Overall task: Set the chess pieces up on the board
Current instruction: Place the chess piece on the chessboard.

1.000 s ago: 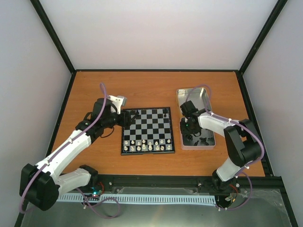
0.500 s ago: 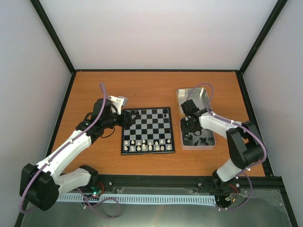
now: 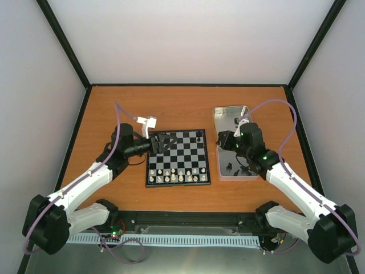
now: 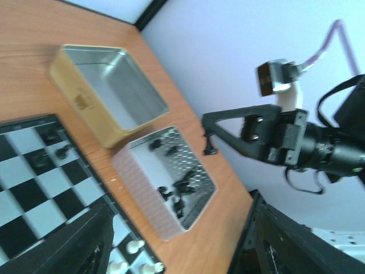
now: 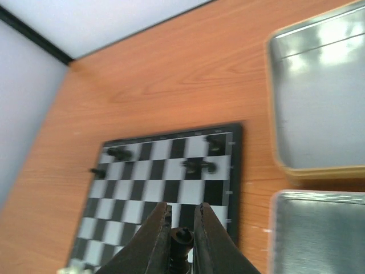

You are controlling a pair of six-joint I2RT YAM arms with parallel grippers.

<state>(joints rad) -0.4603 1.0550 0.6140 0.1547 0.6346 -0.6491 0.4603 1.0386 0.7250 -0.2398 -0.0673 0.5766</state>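
The board (image 3: 178, 155) lies mid-table, with white pieces (image 3: 177, 174) along its near rows and a few black chess pieces (image 3: 198, 137) at its far edge. In the right wrist view the board (image 5: 142, 188) shows black pieces (image 5: 198, 166) on far squares. My right gripper (image 5: 182, 228) is shut on a black chess piece (image 5: 183, 238), held in the air over the board's right edge (image 3: 223, 139). It also shows in the left wrist view (image 4: 210, 144). My left gripper (image 3: 164, 142) is open and empty over the board's far-left corner, its fingers (image 4: 74, 245) wide apart.
Two silver tins stand right of the board. The far tin (image 3: 231, 116) is bare inside (image 4: 108, 85). The near tin (image 3: 242, 174) holds several loose black pieces (image 4: 179, 191). Black frame posts and white walls ring the table.
My right gripper has risen out of the near tin with a black piece and swung left toward the board. My left gripper has shifted a little right over the board's far-left corner.
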